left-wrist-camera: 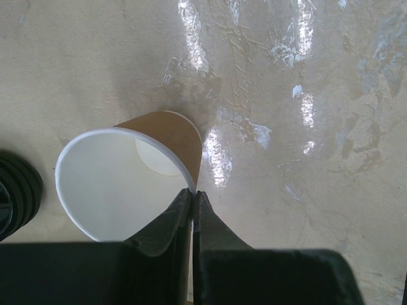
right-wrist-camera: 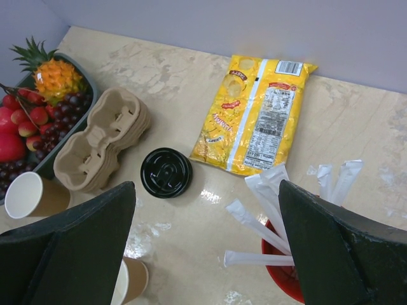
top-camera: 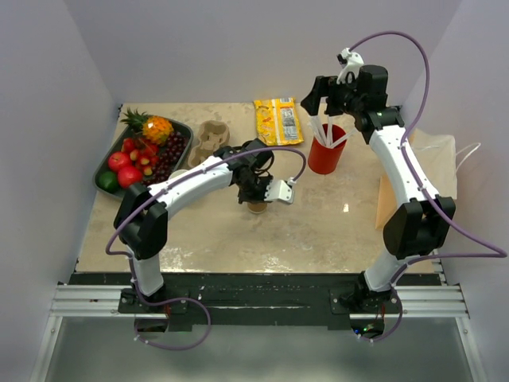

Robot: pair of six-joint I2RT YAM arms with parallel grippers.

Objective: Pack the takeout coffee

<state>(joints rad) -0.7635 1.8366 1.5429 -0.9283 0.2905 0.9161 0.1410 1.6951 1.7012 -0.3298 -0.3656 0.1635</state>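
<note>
No lidded coffee cup shows in any view. A lidless brown paper cup [left-wrist-camera: 127, 184] with a white inside is at the table's middle [top-camera: 256, 208]. My left gripper [left-wrist-camera: 193, 192] is shut on its rim, one finger inside and one outside. I cannot tell if the cup touches the table. A loose black lid [right-wrist-camera: 166, 172] lies flat between the cup carrier and the snack bag. A black edge that may be this lid shows at the left of the left wrist view [left-wrist-camera: 16, 190]. My right gripper [top-camera: 320, 99] is open and empty, high above the red cup.
A red cup [top-camera: 326, 151] holds wrapped straws [right-wrist-camera: 267, 210]. A yellow snack bag [top-camera: 277, 119] lies at the back. Stacked cardboard cup carriers [top-camera: 208, 142] sit beside a fruit tray [top-camera: 111, 155] at back left. A second lidless cup [right-wrist-camera: 28, 194] stands by the tray.
</note>
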